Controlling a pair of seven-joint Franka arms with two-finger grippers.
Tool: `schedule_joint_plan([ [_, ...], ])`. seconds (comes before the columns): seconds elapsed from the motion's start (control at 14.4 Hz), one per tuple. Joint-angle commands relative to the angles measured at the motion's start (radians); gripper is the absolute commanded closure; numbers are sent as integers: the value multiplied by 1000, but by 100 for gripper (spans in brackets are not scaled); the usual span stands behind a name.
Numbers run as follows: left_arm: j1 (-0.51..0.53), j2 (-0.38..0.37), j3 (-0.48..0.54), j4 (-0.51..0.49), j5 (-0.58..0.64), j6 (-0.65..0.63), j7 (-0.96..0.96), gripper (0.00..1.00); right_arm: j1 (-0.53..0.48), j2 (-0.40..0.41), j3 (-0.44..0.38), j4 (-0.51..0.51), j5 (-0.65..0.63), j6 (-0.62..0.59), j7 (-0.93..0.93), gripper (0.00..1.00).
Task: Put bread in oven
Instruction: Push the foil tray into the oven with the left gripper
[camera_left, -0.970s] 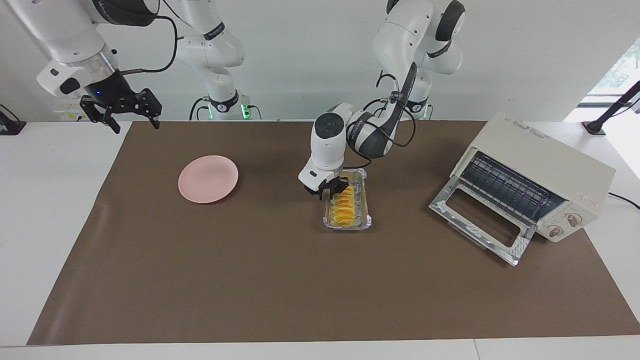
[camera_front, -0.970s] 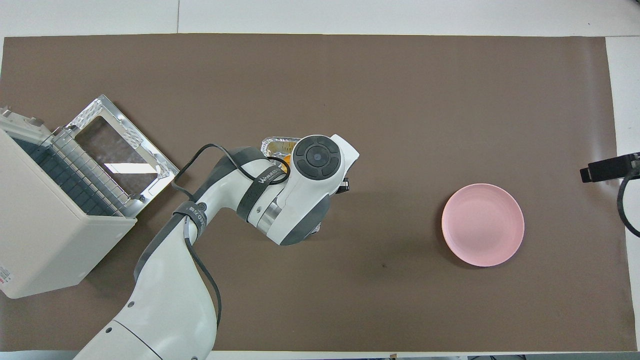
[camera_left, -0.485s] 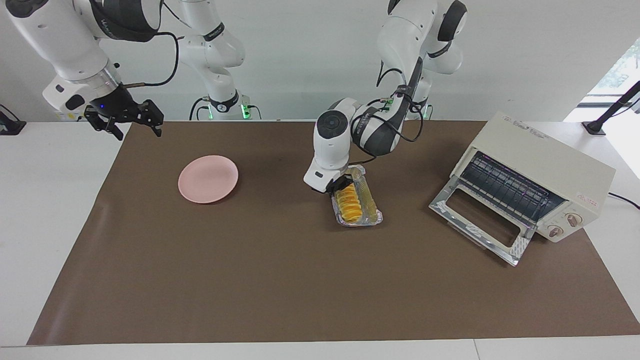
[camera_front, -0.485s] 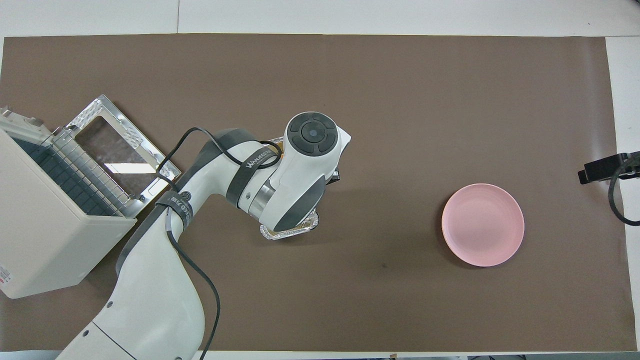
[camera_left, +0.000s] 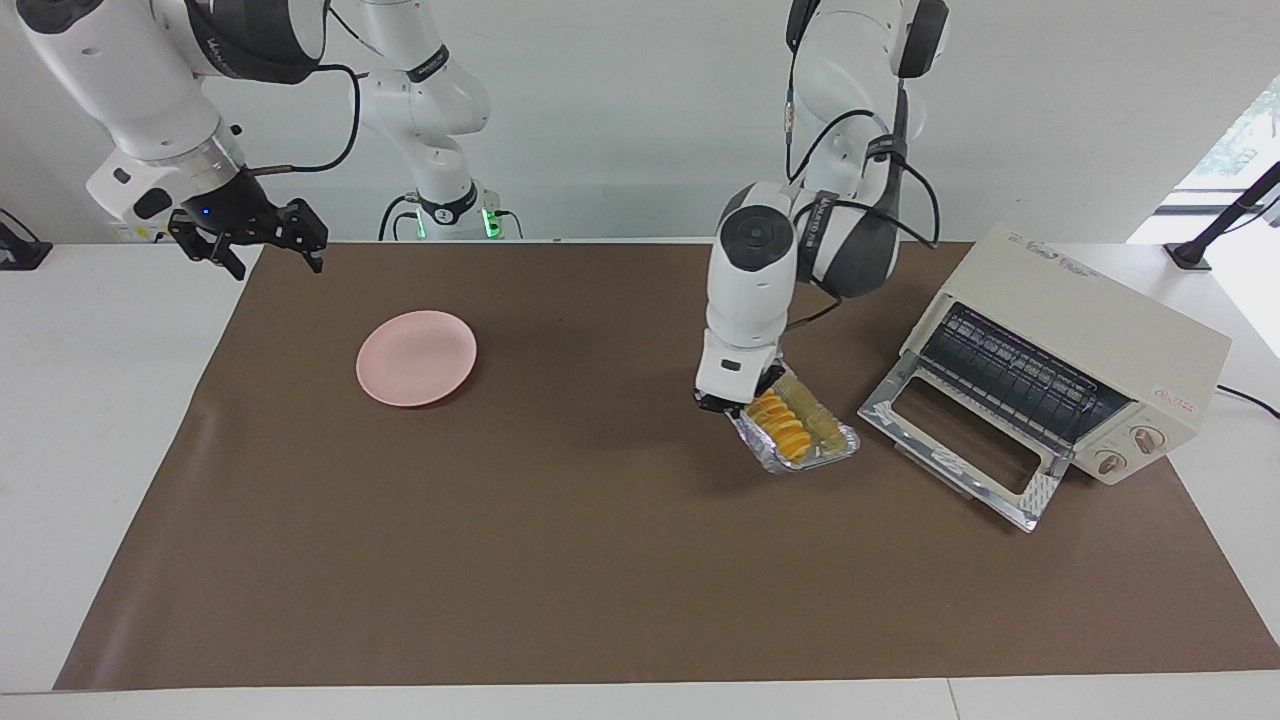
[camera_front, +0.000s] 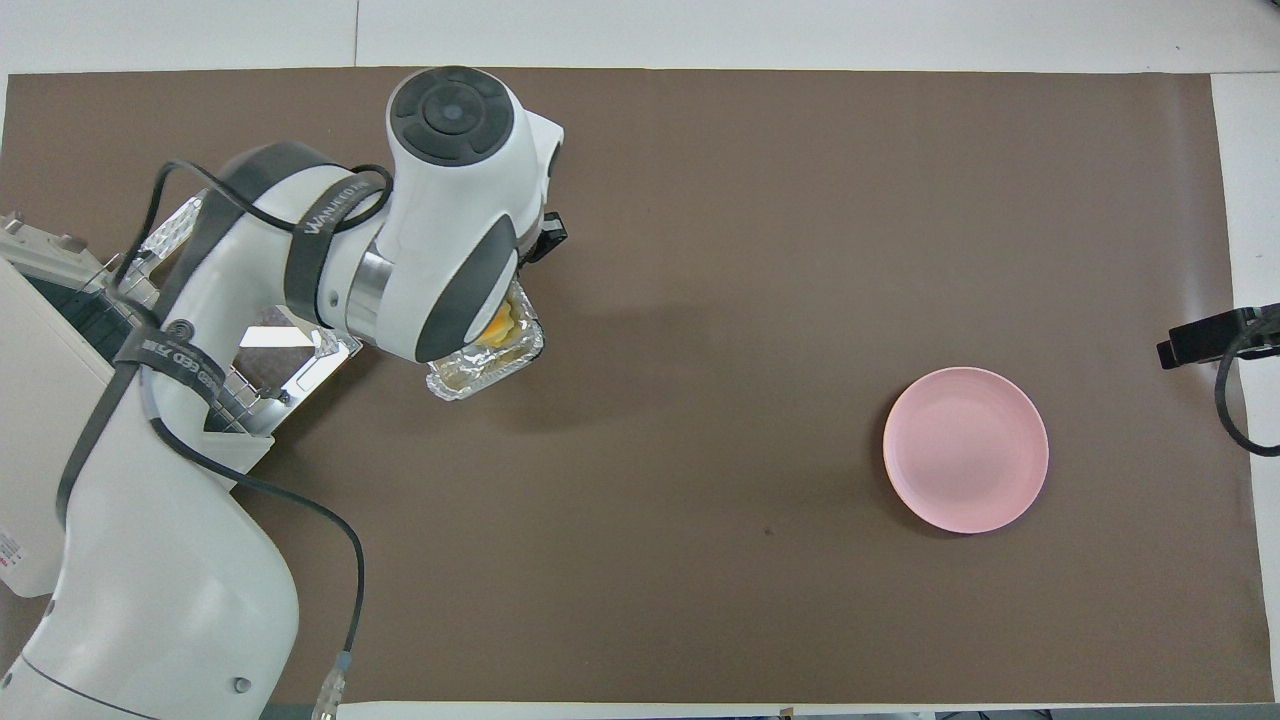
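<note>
The yellow-orange ridged bread (camera_left: 778, 424) lies in a silver foil tray (camera_left: 826, 446). My left gripper (camera_left: 742, 402) is shut on the tray's rim and holds it tilted above the mat, beside the open glass door (camera_left: 955, 440) of the cream-white oven (camera_left: 1085, 318). In the overhead view my left arm covers most of the tray (camera_front: 478, 368) and bread (camera_front: 498, 324), and also part of the oven (camera_front: 30, 420). My right gripper (camera_left: 247, 238) is open and empty, and waits raised over the middle of the mat's edge at the right arm's end of the table; its tip shows in the overhead view (camera_front: 1200, 340).
A round pink plate (camera_left: 416, 357) lies on the brown mat (camera_left: 560, 560) toward the right arm's end; it also shows in the overhead view (camera_front: 966, 449). The oven's wire rack (camera_left: 1010, 375) shows inside the open front.
My left gripper has lifted the foil tray with the bread off the mat, turned it and carried it toward the oven's open door. The right gripper has barely shifted.
</note>
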Motion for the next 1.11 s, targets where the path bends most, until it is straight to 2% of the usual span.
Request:
schedule_joint_plan([
  [0.0, 37, 31, 95, 44, 13, -19, -2, 100, -5, -14, 8, -5, -13, -15, 13, 0],
  [0.14, 129, 29, 111, 41, 15, -29, 78, 100, -4, -14, 8, -5, -11, -15, 13, 0],
  [0.35, 217, 26, 117, 38, 21, -75, 99, 100, -5, -14, 8, -5, -13, -15, 13, 0],
  [0.62, 275, 16, 117, 25, 147, -212, 181, 100, -5, -14, 8, -5, -13, -15, 13, 0],
  [0.76, 324, -32, 115, -63, 147, -215, 257, 100, -5, -14, 8, -5, -13, -15, 13, 0],
  [1.04, 340, -89, 115, -197, 147, -180, 246, 100, -5, -14, 8, -5, -13, -15, 13, 0],
])
